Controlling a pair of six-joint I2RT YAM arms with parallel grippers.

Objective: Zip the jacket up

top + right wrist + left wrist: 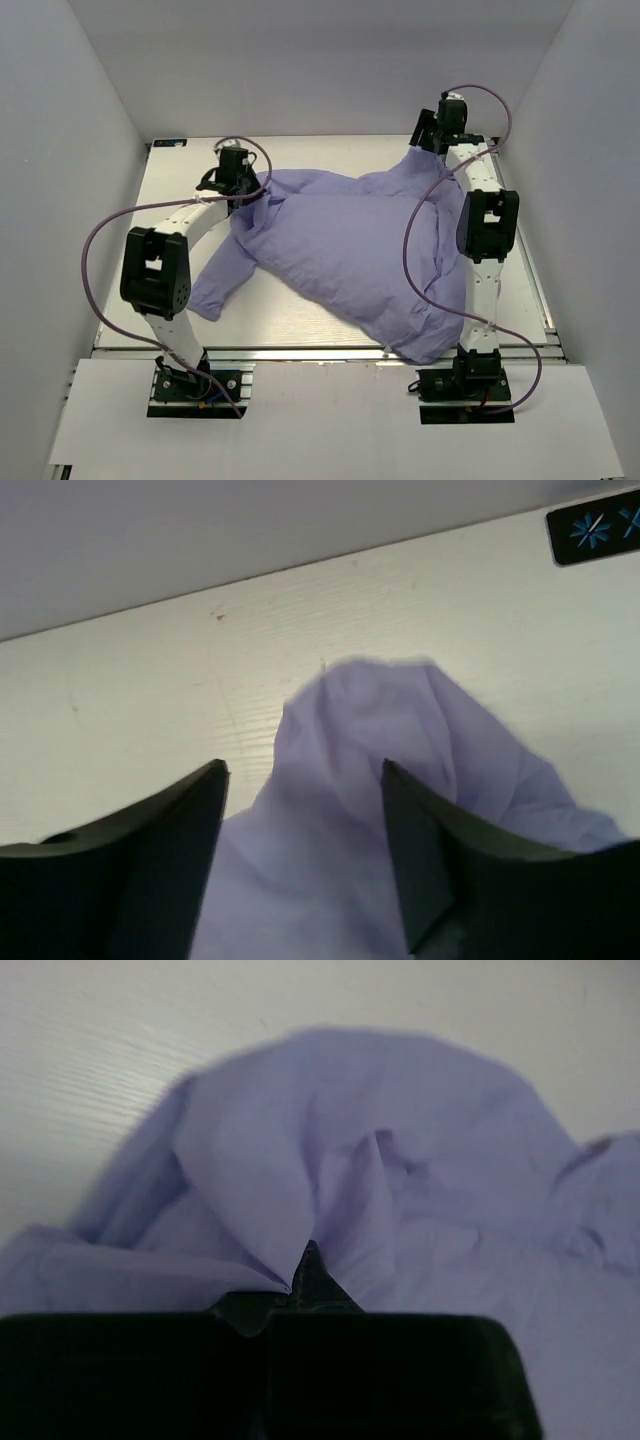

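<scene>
Pinching the jacket (340, 250) is the left tool (308, 1278); the right tool (304, 772) stands spread.

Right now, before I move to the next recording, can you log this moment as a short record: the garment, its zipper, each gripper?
garment: thin lavender-purple fabric jacket, crumpled, lying across the white table
sleeve: one sleeve trails toward the near left
zipper: not visible in any view, state unknown
left gripper: shut, pinching a fold at the jacket's far-left edge
right gripper: open, fabric lying between its fingers, at the jacket's far-right corner
</scene>
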